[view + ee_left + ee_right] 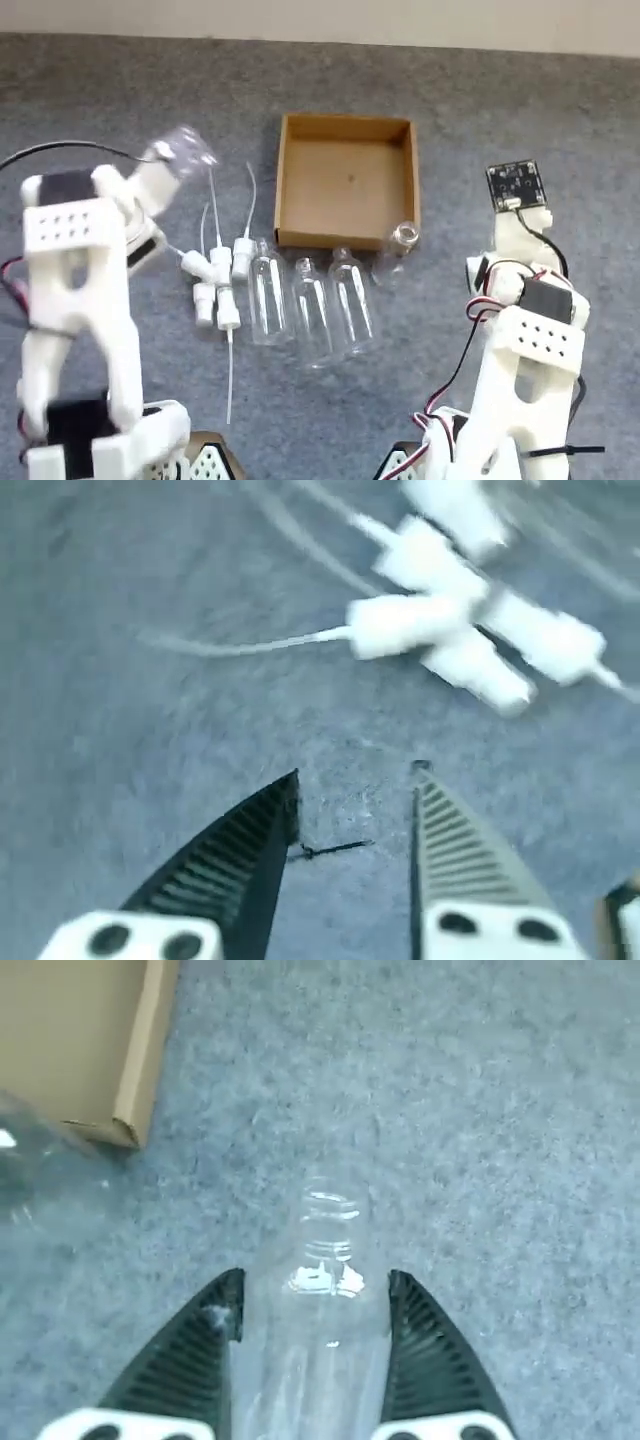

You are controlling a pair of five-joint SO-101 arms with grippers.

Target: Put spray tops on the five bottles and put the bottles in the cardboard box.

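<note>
My right gripper [315,1282] is shut on a clear, capless bottle [322,1260] whose neck points away from the wrist, over the grey carpet just right of the cardboard box [70,1040]. Beside the box corner stands another capless bottle [398,245], a blurred shape [40,1175] in the right wrist view. Three more clear bottles [310,300] lie side by side in front of the open, empty box [345,122]. Several white spray tops [215,275] with long tubes lie in a cluster left of them. My left gripper [357,772] hangs open just short of those spray tops [450,630], holding nothing.
Grey carpet covers the whole table. The left arm [70,250] stands at the left and the right arm [525,320] at the right, with the bottles and spray tops between them. One long dip tube [230,380] trails toward the front edge.
</note>
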